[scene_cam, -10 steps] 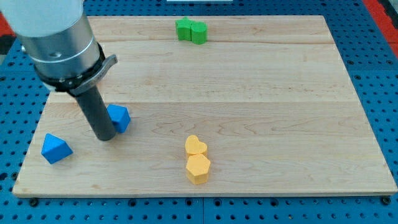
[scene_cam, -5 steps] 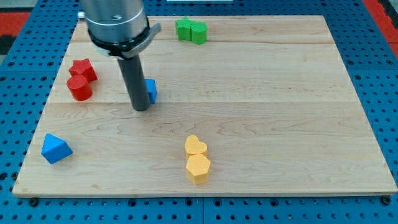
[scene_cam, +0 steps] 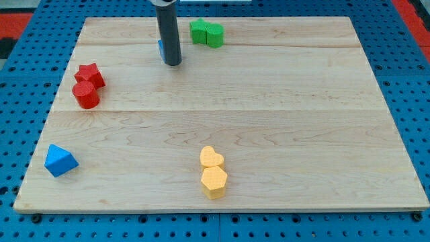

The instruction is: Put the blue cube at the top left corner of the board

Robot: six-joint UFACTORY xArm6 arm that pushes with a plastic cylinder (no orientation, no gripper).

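Observation:
The blue cube (scene_cam: 161, 48) is near the board's top edge, left of centre, and almost wholly hidden behind my rod; only a thin blue sliver shows at the rod's left side. My tip (scene_cam: 173, 63) rests on the board just below and to the right of the cube, touching or nearly touching it. The board's top left corner (scene_cam: 87, 21) lies well to the view's left of the cube.
Two green blocks (scene_cam: 206, 33) sit together just right of my rod at the top. Two red blocks (scene_cam: 87, 84) are at the left. A blue triangular block (scene_cam: 60, 160) is at the bottom left. Two yellow blocks (scene_cam: 213, 172) are at the bottom centre.
My rod has swept from the lower left up and to the right, pushing the blue cube from the board's left-middle up to near the top edge.

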